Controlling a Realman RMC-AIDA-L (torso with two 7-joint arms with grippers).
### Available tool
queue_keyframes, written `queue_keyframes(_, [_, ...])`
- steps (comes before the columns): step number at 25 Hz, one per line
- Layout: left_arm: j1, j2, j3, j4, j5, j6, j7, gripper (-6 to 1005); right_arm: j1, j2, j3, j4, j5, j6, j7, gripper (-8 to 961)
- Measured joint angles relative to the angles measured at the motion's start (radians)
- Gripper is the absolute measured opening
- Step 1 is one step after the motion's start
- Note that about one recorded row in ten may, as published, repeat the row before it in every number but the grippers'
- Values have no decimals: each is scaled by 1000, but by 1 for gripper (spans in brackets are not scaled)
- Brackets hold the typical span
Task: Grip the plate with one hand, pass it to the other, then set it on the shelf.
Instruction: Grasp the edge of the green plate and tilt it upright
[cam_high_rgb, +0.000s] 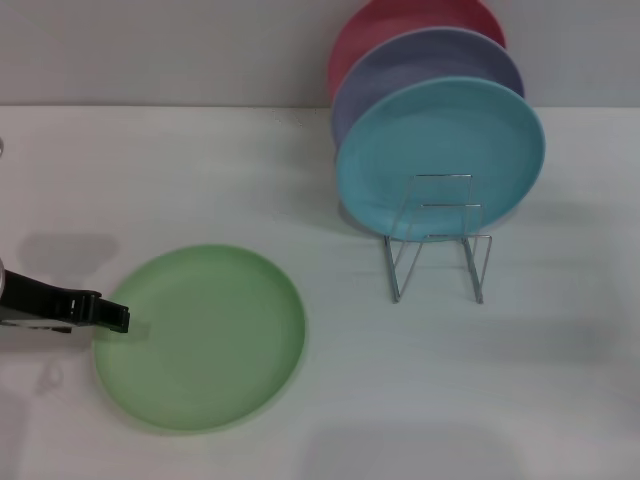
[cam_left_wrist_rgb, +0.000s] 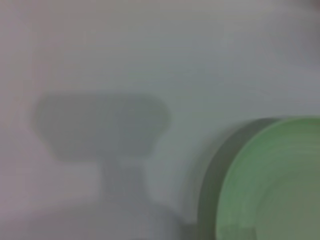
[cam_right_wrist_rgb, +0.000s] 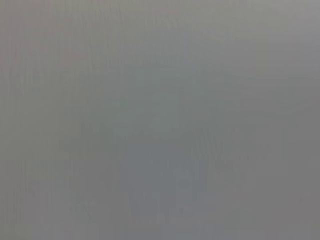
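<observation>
The light-green plate (cam_high_rgb: 205, 335) lies flat on the white table at the front left. My left gripper (cam_high_rgb: 112, 316) comes in from the left edge of the head view, and its black tip sits right at the plate's left rim. In the left wrist view, part of the plate (cam_left_wrist_rgb: 275, 185) shows with a dark shadow along its edge. The shelf (cam_high_rgb: 437, 245), a small silver wire rack, stands to the right of centre with its front loops bare. My right gripper is out of view, and its wrist view shows only plain grey surface.
A turquoise plate (cam_high_rgb: 440, 155) stands upright at the back of the rack. Behind it stand a lavender plate (cam_high_rgb: 420, 60) and a pink plate (cam_high_rgb: 400, 20), close to the back wall. White table (cam_high_rgb: 400, 400) surrounds the green plate.
</observation>
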Motion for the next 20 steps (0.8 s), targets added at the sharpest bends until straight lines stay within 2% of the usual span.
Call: queue_keyframes(20, [-26, 0, 23, 66, 11, 19, 8, 634, 5, 0, 0, -1, 2, 3, 0, 741])
